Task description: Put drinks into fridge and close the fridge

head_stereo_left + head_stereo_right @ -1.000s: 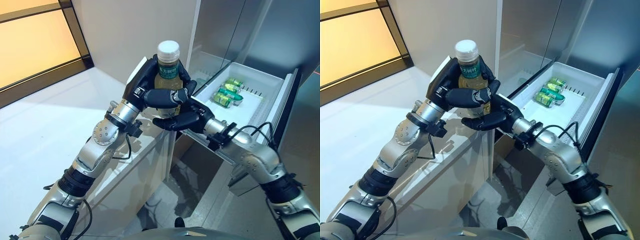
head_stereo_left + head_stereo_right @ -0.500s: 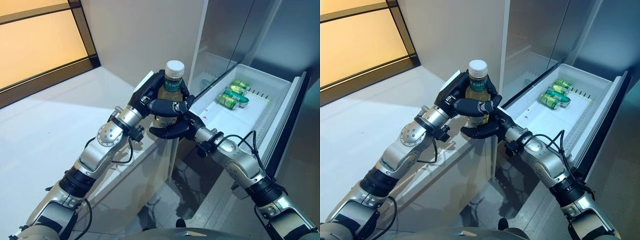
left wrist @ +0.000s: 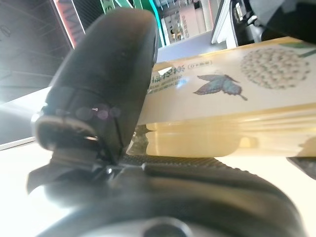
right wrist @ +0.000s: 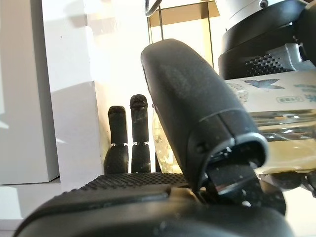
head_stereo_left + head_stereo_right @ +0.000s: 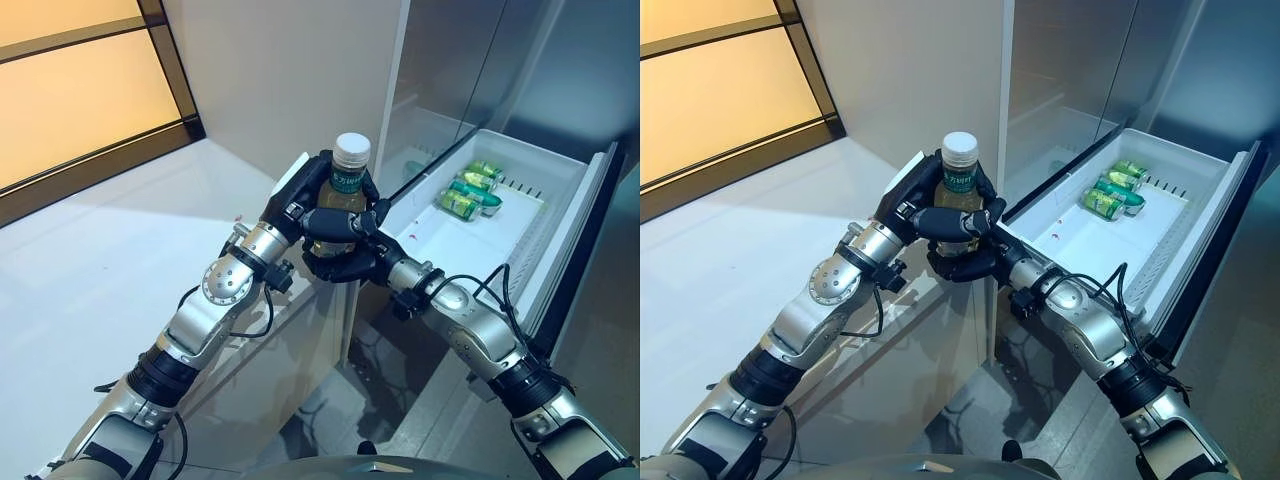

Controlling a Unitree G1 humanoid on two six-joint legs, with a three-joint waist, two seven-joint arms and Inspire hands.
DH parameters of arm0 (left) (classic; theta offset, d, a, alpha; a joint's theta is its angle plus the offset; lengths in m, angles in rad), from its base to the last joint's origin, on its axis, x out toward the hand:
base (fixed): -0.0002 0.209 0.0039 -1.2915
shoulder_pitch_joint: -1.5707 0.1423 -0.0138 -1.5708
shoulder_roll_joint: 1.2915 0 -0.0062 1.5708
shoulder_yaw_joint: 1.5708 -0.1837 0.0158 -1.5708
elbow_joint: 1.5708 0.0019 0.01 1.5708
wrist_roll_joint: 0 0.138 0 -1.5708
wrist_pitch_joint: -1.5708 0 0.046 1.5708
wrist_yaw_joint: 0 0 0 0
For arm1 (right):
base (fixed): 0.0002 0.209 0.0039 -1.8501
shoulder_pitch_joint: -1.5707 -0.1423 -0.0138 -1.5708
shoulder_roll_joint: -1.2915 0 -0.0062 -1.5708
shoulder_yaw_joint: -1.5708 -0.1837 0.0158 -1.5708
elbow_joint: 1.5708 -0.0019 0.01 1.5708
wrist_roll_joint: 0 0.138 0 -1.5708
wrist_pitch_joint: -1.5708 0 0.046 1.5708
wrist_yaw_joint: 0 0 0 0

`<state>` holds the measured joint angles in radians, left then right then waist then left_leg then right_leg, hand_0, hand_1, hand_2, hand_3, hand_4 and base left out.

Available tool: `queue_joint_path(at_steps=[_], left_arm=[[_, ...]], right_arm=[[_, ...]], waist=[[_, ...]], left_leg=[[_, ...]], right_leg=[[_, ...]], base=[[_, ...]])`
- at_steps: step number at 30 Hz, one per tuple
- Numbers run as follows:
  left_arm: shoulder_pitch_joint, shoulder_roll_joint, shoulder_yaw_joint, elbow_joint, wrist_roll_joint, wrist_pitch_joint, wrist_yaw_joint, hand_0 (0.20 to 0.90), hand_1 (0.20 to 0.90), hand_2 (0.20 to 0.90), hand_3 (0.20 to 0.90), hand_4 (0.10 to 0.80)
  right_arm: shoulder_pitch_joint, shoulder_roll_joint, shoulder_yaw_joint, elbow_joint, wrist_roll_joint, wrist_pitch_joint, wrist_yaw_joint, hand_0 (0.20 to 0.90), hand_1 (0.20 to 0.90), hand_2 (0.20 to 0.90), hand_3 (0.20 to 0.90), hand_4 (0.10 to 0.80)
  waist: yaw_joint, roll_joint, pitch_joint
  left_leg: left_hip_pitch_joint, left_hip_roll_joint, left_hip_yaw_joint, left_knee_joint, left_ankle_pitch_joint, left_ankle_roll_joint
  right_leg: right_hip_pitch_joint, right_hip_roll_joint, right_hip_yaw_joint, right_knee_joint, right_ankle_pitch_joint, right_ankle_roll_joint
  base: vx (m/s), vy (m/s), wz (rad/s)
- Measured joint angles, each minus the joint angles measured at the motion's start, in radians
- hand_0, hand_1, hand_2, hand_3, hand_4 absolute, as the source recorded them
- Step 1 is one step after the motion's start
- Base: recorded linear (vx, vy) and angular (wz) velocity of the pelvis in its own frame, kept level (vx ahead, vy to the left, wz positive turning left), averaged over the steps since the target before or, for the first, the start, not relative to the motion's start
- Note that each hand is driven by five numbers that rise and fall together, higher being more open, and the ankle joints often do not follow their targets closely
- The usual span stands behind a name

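Both hands meet around one bottle (image 5: 343, 205) held upright above the near corner of the white counter (image 5: 120, 260). Its white cap is on top and pale yellow drink shows below the green label. The left hand (image 5: 318, 200) has its fingers curled round the bottle's body and its thumb wraps the label in its own wrist view, so it carries the weight. The right hand (image 5: 345, 262) sits under and against the bottle's lower part, with its fingers bent up around the base and its thumb beside the glass. This looks like a handover from left to right, because the right arm is the one nearer the fridge.

To the right, the fridge drawer (image 5: 548, 166) is pulled well out, a white tray with a few green cans (image 5: 462, 190) lying on their sides at its far end. Most of the tray floor is bare, so there is room to lay the bottle down. The grey fridge front (image 5: 480, 60) rises behind it. The bottle is not yet over the drawer, and the drawer has yet to be pushed shut. The counter runs back to a dark-framed window (image 5: 80, 90) glowing orange.
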<state>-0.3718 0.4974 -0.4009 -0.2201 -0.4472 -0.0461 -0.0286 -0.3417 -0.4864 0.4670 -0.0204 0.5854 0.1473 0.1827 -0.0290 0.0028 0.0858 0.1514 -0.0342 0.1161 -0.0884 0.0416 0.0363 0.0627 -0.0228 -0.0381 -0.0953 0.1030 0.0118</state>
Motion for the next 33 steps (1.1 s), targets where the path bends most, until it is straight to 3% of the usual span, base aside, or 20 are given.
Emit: queue_joint_path(at_steps=[3, 4, 5, 9, 14, 16, 19, 22, 25, 28, 31, 33], left_arm=[[0.009, -0.012, 0.000, -0.002, 0.016, -0.007, 0.003, 0.300, 0.300, 0.300, 0.200, 0.100], [0.013, -0.015, 0.000, -0.002, 0.016, -0.012, 0.003, 0.556, 0.556, 0.556, 0.499, 0.399], [0.016, -0.015, 0.000, -0.002, 0.017, -0.017, 0.003, 0.900, 0.900, 0.900, 0.900, 0.800], [0.020, -0.023, 0.000, -0.002, -0.003, -0.036, 0.002, 0.900, 0.900, 0.900, 0.900, 0.800], [0.020, -0.047, 0.022, -0.051, -0.072, -0.188, 0.065, 0.900, 0.900, 0.900, 0.900, 0.800], [0.020, -0.072, 0.087, -0.094, -0.070, -0.260, 0.146, 0.900, 0.900, 0.900, 0.900, 0.800], [-0.002, -0.100, 0.246, -0.144, -0.067, -0.391, 0.277, 0.900, 0.900, 0.900, 0.900, 0.800], [-0.058, -0.106, 0.354, -0.202, -0.069, -0.485, 0.353, 0.900, 0.900, 0.900, 0.900, 0.800], [-0.086, -0.106, 0.362, -0.287, -0.070, -0.539, 0.358, 0.900, 0.900, 0.900, 0.900, 0.800], [-0.117, -0.104, 0.338, -0.359, -0.089, -0.537, 0.305, 0.900, 0.900, 0.900, 0.900, 0.800], [-0.126, -0.103, 0.300, -0.395, -0.193, -0.459, 0.197, 0.900, 0.900, 0.900, 0.900, 0.800], [-0.122, -0.105, 0.268, -0.393, -0.317, -0.361, 0.095, 0.900, 0.900, 0.900, 0.900, 0.800]], right_arm=[[0.011, 0.001, -0.001, 0.000, -0.012, -0.018, -0.003, 0.300, 0.300, 0.300, 0.200, 0.100], [0.015, 0.004, -0.001, 0.000, -0.022, -0.027, -0.006, 0.300, 0.300, 0.300, 0.200, 0.100], [0.018, 0.004, -0.001, 0.000, -0.031, -0.032, -0.009, 0.300, 0.300, 0.300, 0.200, 0.100], [0.023, -0.034, -0.019, -0.030, -0.033, -0.016, -0.002, 0.300, 0.300, 0.300, 0.200, 0.100], [0.010, -0.109, -0.132, -0.173, 0.053, 0.078, -0.053, 0.300, 0.300, 0.300, 0.200, 0.100], [0.009, -0.115, -0.187, -0.192, 0.118, 0.098, -0.088, 0.300, 0.300, 0.300, 0.200, 0.100], [0.009, -0.126, -0.195, -0.217, 0.159, 0.126, -0.124, 0.300, 0.300, 0.300, 0.200, 0.100], [0.012, -0.126, -0.213, -0.224, 0.169, 0.144, -0.138, 0.300, 0.300, 0.300, 0.200, 0.100], [0.012, -0.125, -0.218, -0.228, 0.168, 0.156, -0.152, 0.300, 0.300, 0.300, 0.200, 0.100], [0.014, -0.125, -0.218, -0.233, 0.156, 0.161, -0.171, 0.300, 0.300, 0.300, 0.200, 0.100], [0.020, -0.124, -0.218, -0.242, 0.091, 0.161, -0.174, 0.300, 0.300, 0.300, 0.200, 0.100], [0.035, -0.124, -0.218, -0.247, 0.045, 0.142, -0.178, 0.300, 0.300, 0.300, 0.200, 0.100]], waist=[[0.002, 0.001, 0.000], [0.002, 0.001, 0.000], [0.003, 0.001, 0.000], [0.006, 0.001, 0.000], [0.003, 0.000, 0.000], [-0.003, -0.004, 0.002], [-0.014, -0.006, 0.004], [-0.019, -0.023, 0.014], [-0.021, -0.040, 0.016], [-0.021, -0.046, 0.015], [-0.019, -0.045, 0.015], [-0.018, -0.045, 0.015]], left_leg=[[0.000, 0.000, -0.001, 0.000, 0.000, 0.000], [0.000, 0.000, -0.001, 0.000, 0.000, 0.000], [0.000, 0.000, -0.001, 0.000, 0.000, 0.000], [-0.001, 0.000, -0.004, 0.000, 0.001, 0.000], [-0.008, 0.000, -0.010, 0.000, 0.000, 0.000], [-0.008, 0.000, -0.010, 0.000, 0.000, 0.000], [-0.008, 0.001, -0.011, 0.000, 0.000, 0.000], [-0.009, 0.000, -0.021, 0.000, 0.001, -0.002], [-0.011, -0.001, -0.023, -0.001, 0.000, -0.006], [-0.011, -0.003, -0.023, -0.001, 0.000, -0.006], [-0.011, -0.003, -0.025, -0.001, 0.001, -0.007], [-0.011, -0.003, -0.027, 0.000, 0.003, -0.007]], right_leg=[[0.000, 0.000, -0.001, 0.000, 0.000, 0.000], [0.001, 0.000, -0.001, 0.000, 0.000, -0.001], [0.001, 0.000, -0.001, 0.000, 0.001, -0.002], [0.002, -0.001, -0.004, 0.004, 0.001, -0.001], [-0.002, 0.000, -0.007, 0.004, -0.002, 0.002], [-0.003, 0.001, -0.007, 0.004, -0.002, 0.002], [-0.002, 0.001, -0.007, 0.004, -0.002, 0.003], [0.000, 0.000, -0.013, 0.004, -0.003, 0.003], [0.000, -0.002, -0.016, 0.004, -0.003, 0.003], [0.000, -0.004, -0.015, 0.004, -0.002, 0.003], [0.001, -0.003, -0.016, 0.004, -0.002, 0.003], [0.002, -0.003, -0.016, 0.004, -0.002, 0.003]], base=[[0.000, 0.000, 0.00], [0.000, 0.000, 0.00], [-0.027, -0.034, 0.01], [-0.009, -0.056, 0.03], [0.006, -0.031, 0.02], [0.003, -0.016, 0.00], [0.000, 0.000, 0.00], [0.015, -0.017, 0.08], [0.004, -0.004, 0.02], [0.000, 0.000, 0.00], [-0.003, -0.004, 0.01], [-0.009, -0.008, 0.04]])
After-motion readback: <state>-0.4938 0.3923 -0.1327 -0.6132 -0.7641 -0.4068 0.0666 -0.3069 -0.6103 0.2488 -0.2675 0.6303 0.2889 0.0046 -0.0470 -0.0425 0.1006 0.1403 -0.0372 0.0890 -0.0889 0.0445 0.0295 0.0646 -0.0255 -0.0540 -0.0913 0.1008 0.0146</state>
